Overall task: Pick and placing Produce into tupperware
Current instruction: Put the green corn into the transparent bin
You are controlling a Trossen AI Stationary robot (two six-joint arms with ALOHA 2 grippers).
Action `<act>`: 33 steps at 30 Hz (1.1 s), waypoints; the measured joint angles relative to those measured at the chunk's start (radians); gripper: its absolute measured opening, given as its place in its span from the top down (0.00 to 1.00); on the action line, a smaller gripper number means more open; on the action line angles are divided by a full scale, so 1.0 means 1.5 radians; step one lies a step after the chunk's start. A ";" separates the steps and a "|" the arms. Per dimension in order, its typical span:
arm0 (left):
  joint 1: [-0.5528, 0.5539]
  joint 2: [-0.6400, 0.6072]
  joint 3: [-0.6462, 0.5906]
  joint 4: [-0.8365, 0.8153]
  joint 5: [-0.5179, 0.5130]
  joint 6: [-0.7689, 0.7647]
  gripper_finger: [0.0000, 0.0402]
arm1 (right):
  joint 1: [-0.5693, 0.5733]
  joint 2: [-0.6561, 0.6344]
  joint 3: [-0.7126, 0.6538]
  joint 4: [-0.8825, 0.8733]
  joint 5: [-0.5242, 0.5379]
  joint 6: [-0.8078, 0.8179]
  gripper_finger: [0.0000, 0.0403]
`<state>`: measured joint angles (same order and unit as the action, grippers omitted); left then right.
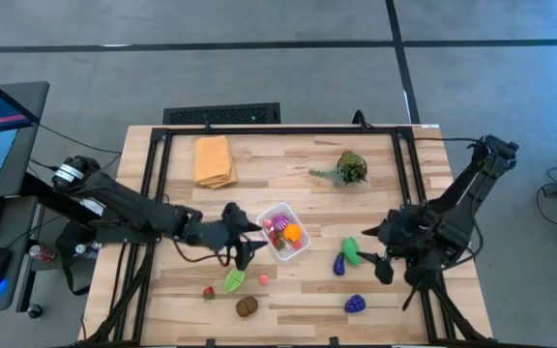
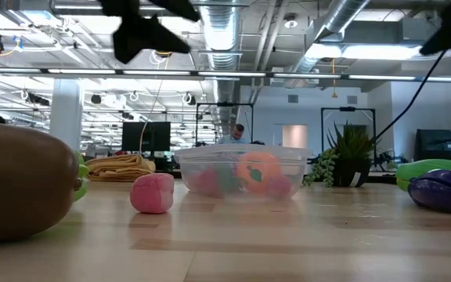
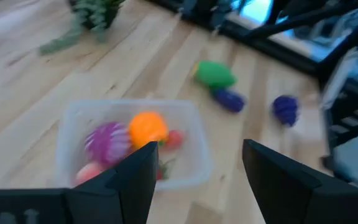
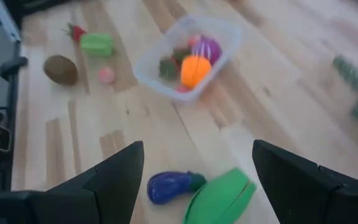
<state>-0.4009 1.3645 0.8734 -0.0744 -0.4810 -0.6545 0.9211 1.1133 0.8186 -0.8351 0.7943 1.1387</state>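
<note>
Several small toy produce pieces already lie inside the clear plastic rectangular tupperware (image 1: 285,232) near the middle of the pale wooden worktop (image 1: 259,174): a round orange piece (image 3: 148,128), a purple striped piece (image 3: 106,140) and some red and pink ones. Outside it, a small pink piece (image 1: 263,279), a green pepper-like piece (image 1: 234,281), a red strawberry-like piece (image 1: 208,292) and a brown oval piece (image 1: 247,306) lie toward the front edge. A green piece (image 1: 352,252), a purple eggplant-like piece (image 1: 339,264) and a blue-purple piece (image 1: 355,304) lie on the right. The left tool (image 1: 244,235) hangs just beside the container, fingers apart and empty. The right tool (image 1: 374,248) hovers over the green and eggplant pieces, spread wide and empty. A folded orange-yellow cloth (image 1: 214,159) and a dark-green plant sprig (image 1: 345,169) lie at the back.
</note>
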 joint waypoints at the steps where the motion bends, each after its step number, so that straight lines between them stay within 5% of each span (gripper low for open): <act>1: -0.012 0.000 0.000 -0.018 -0.020 -0.012 0.44 | -0.006 0.007 0.000 0.000 -0.009 0.026 0.20; 7: -0.063 0.000 0.000 -0.090 -0.061 -0.066 0.44 | -0.074 0.035 0.000 -0.002 -0.108 0.192 0.20; 17: -0.165 0.000 0.000 -0.139 -0.111 -0.100 0.44 | -0.215 0.040 0.000 -0.020 -0.256 0.259 0.20; 27: -0.278 0.000 0.000 -0.207 -0.269 -0.203 0.44 | -0.244 0.101 0.000 -0.046 -0.360 0.290 0.20; 33: -0.308 0.000 0.000 -0.228 -0.305 -0.242 0.44 | -0.237 0.141 0.000 -0.042 -0.373 0.325 0.13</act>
<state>-0.8631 1.3647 0.8730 -0.4159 -0.9381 -1.0169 0.5659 1.3250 0.8188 -0.8980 0.2352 1.6268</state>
